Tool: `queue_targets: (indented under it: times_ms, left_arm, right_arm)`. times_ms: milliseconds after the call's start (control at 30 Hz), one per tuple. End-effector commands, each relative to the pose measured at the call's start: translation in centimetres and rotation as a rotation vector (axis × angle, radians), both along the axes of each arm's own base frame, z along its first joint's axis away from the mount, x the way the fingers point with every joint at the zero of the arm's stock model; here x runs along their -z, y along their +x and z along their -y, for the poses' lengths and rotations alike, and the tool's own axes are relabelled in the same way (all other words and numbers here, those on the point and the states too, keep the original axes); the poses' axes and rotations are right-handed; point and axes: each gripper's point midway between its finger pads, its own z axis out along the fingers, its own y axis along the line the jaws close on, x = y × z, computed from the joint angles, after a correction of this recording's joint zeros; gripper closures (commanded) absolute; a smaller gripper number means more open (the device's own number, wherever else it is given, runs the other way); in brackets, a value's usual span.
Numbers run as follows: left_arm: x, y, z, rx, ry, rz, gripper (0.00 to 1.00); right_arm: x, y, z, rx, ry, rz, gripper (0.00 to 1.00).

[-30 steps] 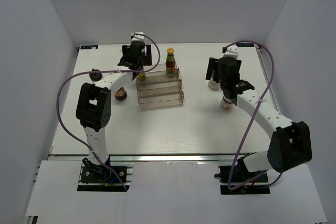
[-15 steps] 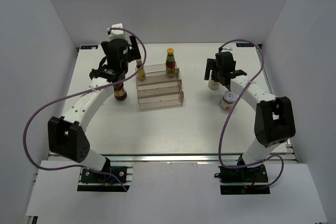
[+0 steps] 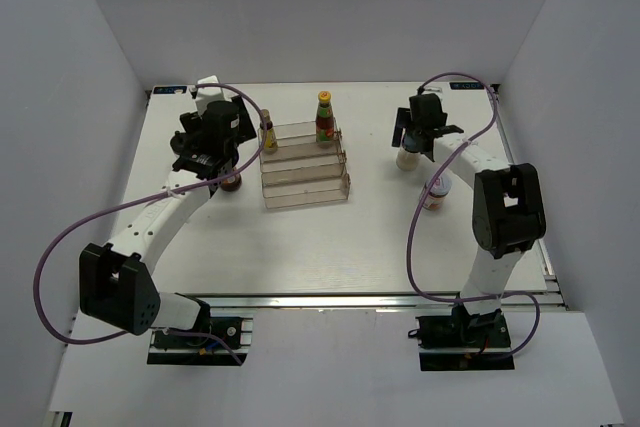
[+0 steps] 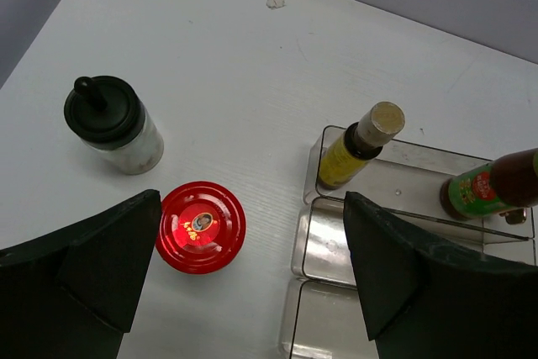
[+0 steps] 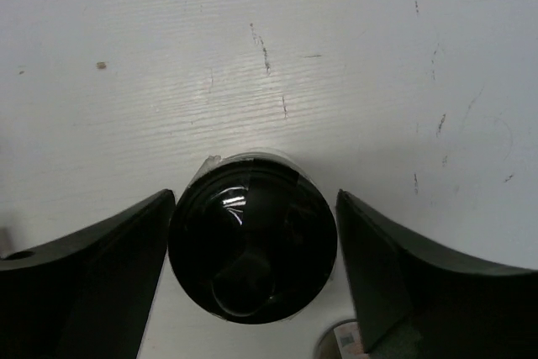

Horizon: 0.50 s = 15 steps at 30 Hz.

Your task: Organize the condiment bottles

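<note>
My left gripper (image 3: 207,145) is open and empty, hovering over the red-lidded dark jar (image 3: 231,183) on the table left of the rack. In the left wrist view the jar (image 4: 201,226) lies just inside my left finger, with the gripper (image 4: 250,208) spanning it and the rack edge. The slim brown yellow-labelled bottle (image 3: 268,134) (image 4: 357,147) and the tall red-sauce bottle (image 3: 324,117) (image 4: 492,187) stand on the rack's top step. My right gripper (image 3: 413,135) (image 5: 255,199) is open, its fingers on either side of the black-topped white shaker (image 3: 406,157) (image 5: 252,237). The white-lidded jar (image 3: 433,193) stands nearer.
The clear stepped rack (image 3: 305,183) (image 4: 336,241) stands at mid-table; its lower steps hold nothing. A second black-topped shaker (image 4: 109,124) stands on the table left of the red-lidded jar. White walls close in the table's left, right and back.
My left gripper has left the slim bottle standing on the rack's top step, pulled back left and risen over the red-lidded jar. My right gripper has come down onto the shaker.
</note>
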Motion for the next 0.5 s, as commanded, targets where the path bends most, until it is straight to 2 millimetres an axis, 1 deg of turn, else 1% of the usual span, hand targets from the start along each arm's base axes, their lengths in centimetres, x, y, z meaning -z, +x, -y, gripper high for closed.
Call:
queue_targets:
  times_ms: [0, 67, 100, 200, 267, 300, 367, 400, 467]
  left_arm:
    - [-1.5, -0.8, -0.9, -0.049, -0.007, 0.032, 0.02]
    - [-1.5, -0.9, -1.0, -0.058, -0.004, 0.030, 0.02]
    - [-1.5, -1.0, -1.2, -0.063, -0.002, 0.030, 0.02]
    - [-1.5, -1.1, -1.3, -0.068, 0.001, 0.030, 0.02]
    - [-1.6, -1.3, -1.4, -0.074, 0.003, 0.032, 0.02]
    - [-1.6, -1.3, -1.5, -0.075, 0.003, 0.032, 0.02]
    - [-1.6, -1.4, -1.6, -0.079, 0.003, 0.033, 0.02]
    - [-1.4, -1.6, -1.6, -0.080, 0.005, 0.028, 0.02]
    - [-1.5, -1.8, -1.8, -0.087, 0.004, 0.030, 0.02]
  right_arm:
    - [-2.4, 1.9, -0.1, 0.027, 0.024, 0.085, 0.24]
    - [-2.8, 2.0, -0.2, 0.016, 0.028, 0.099, 0.32]
    - [-2.8, 1.8, -0.2, 0.016, 0.028, 0.101, 0.43]
    - [-4.1, 1.6, -0.1, 0.017, 0.033, 0.132, 0.64]
    - [-4.5, 1.3, -0.2, 0.007, 0.036, 0.135, 0.70]
    - [-5.2, 1.1, -0.4, -0.007, 0.046, 0.146, 0.74]
    - [-6.1, 0.9, -0.7, -0.029, 0.059, 0.158, 0.77]
    - [-7.1, 0.6, -0.9, -0.047, 0.067, 0.175, 0.79]
    - [-8.0, 0.1, -2.3, -0.114, 0.100, 0.187, 0.80]
